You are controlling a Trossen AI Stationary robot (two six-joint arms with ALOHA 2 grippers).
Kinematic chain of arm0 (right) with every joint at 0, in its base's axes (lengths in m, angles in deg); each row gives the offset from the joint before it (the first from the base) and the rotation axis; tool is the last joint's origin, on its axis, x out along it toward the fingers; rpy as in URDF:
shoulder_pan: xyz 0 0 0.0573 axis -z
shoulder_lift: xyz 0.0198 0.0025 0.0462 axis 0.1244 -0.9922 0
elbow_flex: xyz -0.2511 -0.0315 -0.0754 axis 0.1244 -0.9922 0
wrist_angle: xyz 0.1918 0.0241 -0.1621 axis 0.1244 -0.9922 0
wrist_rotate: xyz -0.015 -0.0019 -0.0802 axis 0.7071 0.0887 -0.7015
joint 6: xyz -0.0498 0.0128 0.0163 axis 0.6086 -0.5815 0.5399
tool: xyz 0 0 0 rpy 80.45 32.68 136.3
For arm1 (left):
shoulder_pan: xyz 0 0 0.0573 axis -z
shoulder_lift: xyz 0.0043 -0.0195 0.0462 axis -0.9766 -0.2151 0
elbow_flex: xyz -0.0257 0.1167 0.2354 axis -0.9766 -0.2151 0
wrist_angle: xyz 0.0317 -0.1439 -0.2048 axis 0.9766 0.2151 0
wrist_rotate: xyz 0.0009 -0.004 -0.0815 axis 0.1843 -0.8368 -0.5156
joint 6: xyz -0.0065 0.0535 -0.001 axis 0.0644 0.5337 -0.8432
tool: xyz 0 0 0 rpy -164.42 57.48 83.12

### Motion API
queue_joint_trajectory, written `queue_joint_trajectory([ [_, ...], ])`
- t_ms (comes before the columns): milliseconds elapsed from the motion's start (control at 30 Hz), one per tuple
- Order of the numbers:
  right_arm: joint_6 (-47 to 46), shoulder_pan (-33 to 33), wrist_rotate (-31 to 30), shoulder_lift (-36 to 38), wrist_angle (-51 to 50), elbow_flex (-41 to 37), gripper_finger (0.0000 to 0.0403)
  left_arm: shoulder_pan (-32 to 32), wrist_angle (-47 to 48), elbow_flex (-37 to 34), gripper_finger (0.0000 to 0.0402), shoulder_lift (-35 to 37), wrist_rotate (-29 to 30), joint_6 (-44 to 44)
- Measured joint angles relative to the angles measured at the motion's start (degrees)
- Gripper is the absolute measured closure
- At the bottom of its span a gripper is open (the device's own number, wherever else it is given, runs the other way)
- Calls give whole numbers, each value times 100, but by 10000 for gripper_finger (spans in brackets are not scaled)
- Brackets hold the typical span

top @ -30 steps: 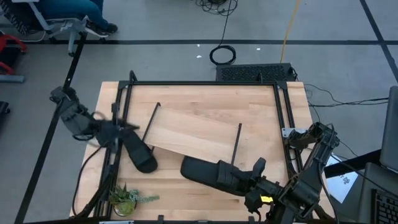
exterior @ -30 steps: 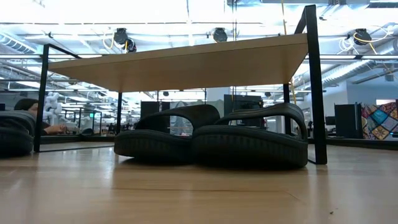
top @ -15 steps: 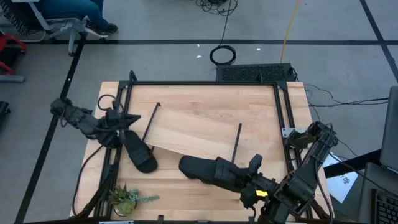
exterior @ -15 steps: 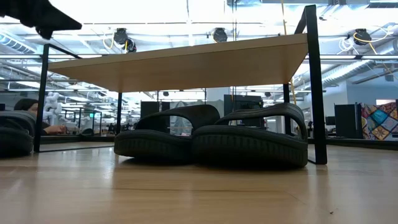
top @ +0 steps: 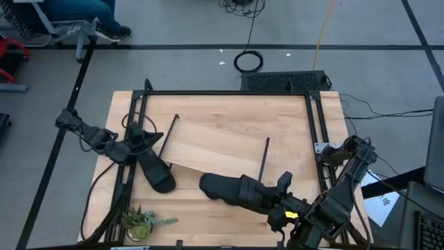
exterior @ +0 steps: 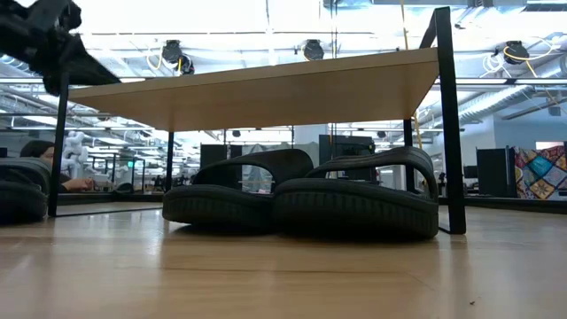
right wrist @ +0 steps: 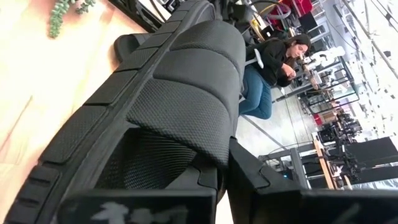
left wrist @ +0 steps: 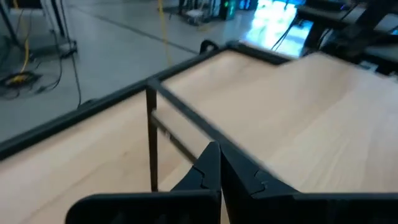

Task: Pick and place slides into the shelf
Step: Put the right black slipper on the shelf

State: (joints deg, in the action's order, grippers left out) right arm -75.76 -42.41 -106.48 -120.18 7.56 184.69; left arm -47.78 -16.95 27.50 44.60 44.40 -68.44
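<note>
Black slides lie in two places on the pale wooden worktop (top: pixel 208 215), and another is held in the air. One slide (top: pixel 157 171) sits near the left edge, just outside the shelf's left legs, its toe angled toward the near edge. Another slide (top: pixel 232 190) is held in the air at the near side of the shelf (top: pixel 222 142), higher than the plank; the right tool (top: pixel 283 196) is clenched on its strap at the end facing the right arm. The right wrist view shows that ribbed strap (right wrist: pixel 186 87) pinched between the dark fingers (right wrist: pixel 245 168), filling most of the frame. In the low view two slides (exterior: pixel 354 199) rest side by side, touching, on the worktop beneath the shelf's plank (exterior: pixel 266 89), close to the black leg on that picture's right; a further slide (exterior: pixel 19 188) shows at that picture's left edge, outside a leg.

The left tool (top: pixel 144 137) hangs above the worktop's left edge, over the heel end of the left slide and beside the shelf's left legs. Its fingers (left wrist: pixel 214 168) are pressed together with nothing between them, pointing across the plank.

A small green plant (top: pixel 142 221) stands at the near left corner. A seated person (right wrist: pixel 270 62) shows in the room beyond.
</note>
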Motion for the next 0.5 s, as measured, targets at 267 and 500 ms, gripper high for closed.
queue_joint_trajectory([
  [267,-2,-5,144,0,20,0,402,0,152,-328,401,-607,-285,-773],
  [500,-2,-5,138,0,105,0,402,155,131,-328,402,-1063,-511,-1101],
])
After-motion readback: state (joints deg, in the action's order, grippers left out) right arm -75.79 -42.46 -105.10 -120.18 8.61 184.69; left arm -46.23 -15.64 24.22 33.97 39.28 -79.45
